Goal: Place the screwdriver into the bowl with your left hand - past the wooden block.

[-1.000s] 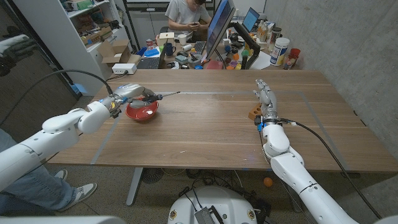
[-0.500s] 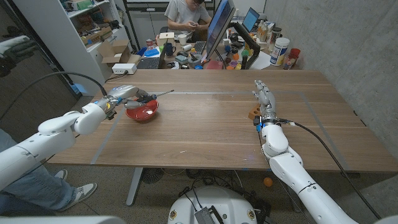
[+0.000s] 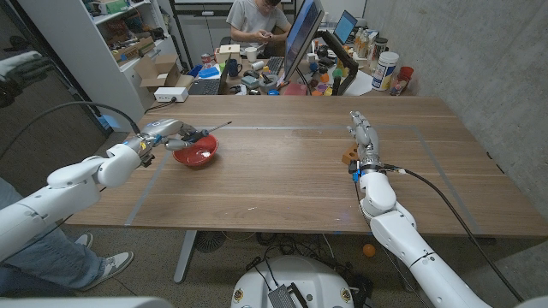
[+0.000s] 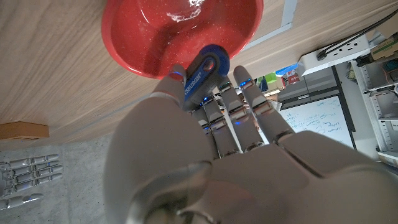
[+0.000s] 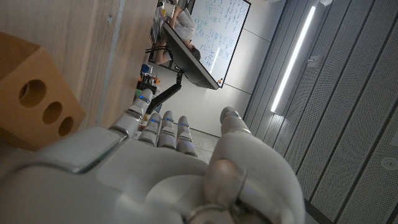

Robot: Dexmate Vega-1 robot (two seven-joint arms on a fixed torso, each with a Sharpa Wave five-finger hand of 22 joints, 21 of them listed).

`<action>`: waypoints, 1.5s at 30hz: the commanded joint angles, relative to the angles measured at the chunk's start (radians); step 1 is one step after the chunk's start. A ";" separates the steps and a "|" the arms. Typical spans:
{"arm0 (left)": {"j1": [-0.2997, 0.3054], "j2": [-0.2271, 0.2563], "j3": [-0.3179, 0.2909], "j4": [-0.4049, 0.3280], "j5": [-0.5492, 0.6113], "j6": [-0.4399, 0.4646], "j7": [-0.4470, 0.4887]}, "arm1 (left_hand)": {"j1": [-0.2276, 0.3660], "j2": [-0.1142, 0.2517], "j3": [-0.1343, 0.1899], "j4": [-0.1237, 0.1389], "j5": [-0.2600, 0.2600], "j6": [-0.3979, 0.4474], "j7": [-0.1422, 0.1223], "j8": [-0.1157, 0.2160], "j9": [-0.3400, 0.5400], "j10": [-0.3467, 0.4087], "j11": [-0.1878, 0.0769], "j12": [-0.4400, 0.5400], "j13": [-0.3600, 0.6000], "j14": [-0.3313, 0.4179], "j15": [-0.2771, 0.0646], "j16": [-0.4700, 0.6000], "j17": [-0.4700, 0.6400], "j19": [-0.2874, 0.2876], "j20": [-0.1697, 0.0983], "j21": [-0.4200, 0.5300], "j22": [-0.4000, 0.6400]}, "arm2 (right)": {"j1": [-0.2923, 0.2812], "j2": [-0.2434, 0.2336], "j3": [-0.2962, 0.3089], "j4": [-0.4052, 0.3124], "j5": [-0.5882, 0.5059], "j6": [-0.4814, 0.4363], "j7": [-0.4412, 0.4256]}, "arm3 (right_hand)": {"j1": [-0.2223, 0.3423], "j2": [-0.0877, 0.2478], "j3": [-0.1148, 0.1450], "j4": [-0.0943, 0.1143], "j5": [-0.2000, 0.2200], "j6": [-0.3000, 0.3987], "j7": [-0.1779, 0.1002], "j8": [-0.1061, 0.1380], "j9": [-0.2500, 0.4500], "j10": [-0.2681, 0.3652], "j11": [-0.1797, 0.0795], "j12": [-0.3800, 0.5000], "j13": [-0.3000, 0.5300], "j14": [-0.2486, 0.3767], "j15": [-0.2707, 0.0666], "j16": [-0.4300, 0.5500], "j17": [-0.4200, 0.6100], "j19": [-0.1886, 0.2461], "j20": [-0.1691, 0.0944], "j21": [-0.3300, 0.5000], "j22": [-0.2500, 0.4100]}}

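Wooden planks of the table run wide across the head view, with thin tape lines marking a rectangle on the surface and a cluttered desk with monitors behind the far edge, where a person sits bent over something in their hands. At the table's left side stands a red bowl, and the left hand hovers just beside and slightly above it, gripping the screwdriver by its handle. The tool's thin metal shaft points out over the bowl toward the table's middle, its tip past the bowl's far rim. From the left wrist view the blue handle is pinched between the thumb and the curled fingers, with the bowl's red inside directly beyond the fingertips; the handle appears to hang above the bowl rather than touch it, though the angle makes this hard to judge. Over on the right side, well apart from the bowl, the right hand stands on its edge with its fingers straight and together, holding nothing. A wooden block sits just beside that hand, and the right wrist view shows the block with round holes in one face, close to the hand.
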 commanded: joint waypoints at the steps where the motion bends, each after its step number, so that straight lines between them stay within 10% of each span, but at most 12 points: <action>1: 0.014 0.007 0.001 0.006 -0.035 0.026 0.000 | 0.011 0.019 -0.006 0.002 0.008 0.005 -0.001 -0.002 0.004 0.003 -0.005 -0.002 0.002 -0.001 -0.020 -0.003 0.003 0.005 0.004 -0.003 0.003 | -0.001 0.008 -0.007 0.013 0.002 0.004 -0.002 | 0.002 0.004 -0.002 0.001 0.006 0.006 -0.002 -0.001 0.003 0.008 -0.004 -0.005 0.004 0.009 0.004 -0.003 0.000 0.009 0.000 -0.001 0.002; 45: -0.025 -0.008 0.058 0.034 -0.086 0.027 -0.092 | -0.028 0.059 -0.006 0.027 0.009 -0.011 0.000 -0.026 0.006 -0.010 0.004 -0.015 0.010 -0.006 -0.002 -0.021 -0.002 -0.033 0.043 -0.016 0.006 | -0.071 -0.003 0.007 -0.023 0.014 0.007 -0.017 | 0.002 0.003 -0.005 0.000 0.007 0.006 -0.002 -0.002 0.003 0.008 -0.004 -0.006 0.004 0.010 0.005 -0.004 0.000 0.009 0.000 -0.002 0.002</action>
